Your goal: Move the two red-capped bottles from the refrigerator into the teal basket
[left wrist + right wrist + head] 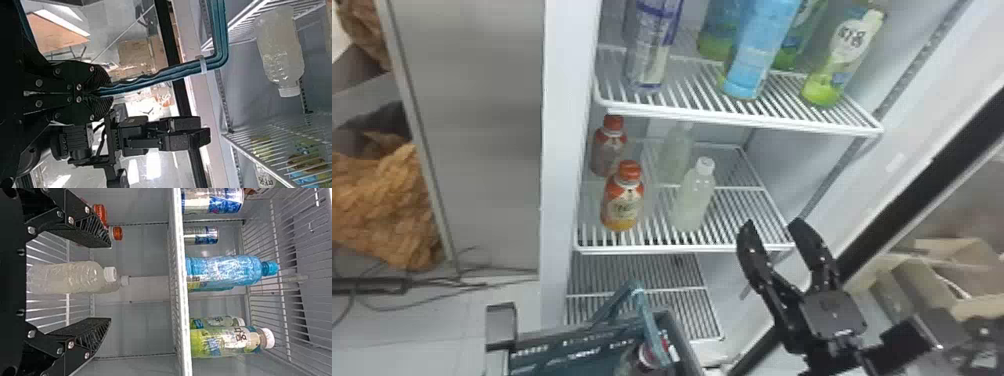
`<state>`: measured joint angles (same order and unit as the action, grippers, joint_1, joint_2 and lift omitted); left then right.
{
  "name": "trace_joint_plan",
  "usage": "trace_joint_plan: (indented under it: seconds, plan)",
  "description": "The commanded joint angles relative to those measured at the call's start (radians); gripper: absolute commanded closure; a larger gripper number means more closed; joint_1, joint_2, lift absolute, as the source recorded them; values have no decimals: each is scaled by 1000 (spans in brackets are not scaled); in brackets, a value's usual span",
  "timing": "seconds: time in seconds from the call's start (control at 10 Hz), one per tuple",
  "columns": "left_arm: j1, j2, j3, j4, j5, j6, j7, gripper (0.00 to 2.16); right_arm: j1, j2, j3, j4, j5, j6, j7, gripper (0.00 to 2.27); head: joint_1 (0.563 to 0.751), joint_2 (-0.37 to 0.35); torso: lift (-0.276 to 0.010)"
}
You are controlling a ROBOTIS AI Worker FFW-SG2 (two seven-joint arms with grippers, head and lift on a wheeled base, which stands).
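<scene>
Red caps sit left of the open jaws

The left gripper [102, 94] is closed on the handle [156, 77] of the basket [582, 337], which holds another bottle [643, 364]. Above it, on the shelf [657, 249], stand the front bottle [622, 202] and rear bottle [609, 150], both red-capped — likely smooth, fairly firm plastic, weighted by liquid, best taken round the body below the cap. Next right is a cloudy bottle [693, 200]. Farthest right, the right gripper [773, 224] is wide open and empty — red caps outside its jaws, to their left.
</scene>
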<state>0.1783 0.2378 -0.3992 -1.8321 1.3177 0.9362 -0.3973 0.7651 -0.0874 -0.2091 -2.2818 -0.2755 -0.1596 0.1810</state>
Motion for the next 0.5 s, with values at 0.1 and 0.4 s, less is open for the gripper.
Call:
trace_joint_plan:
  seconds: [0.1,0.4]
  plan:
    - [1,0,0,0,0,-1,0,1128,1,0,0,-2,0,0,0,387,695,-350,-228]
    - [1,0,0,0,0,-1,0,1128,1,0,4,-2,0,0,0,387,695,-350,-228]
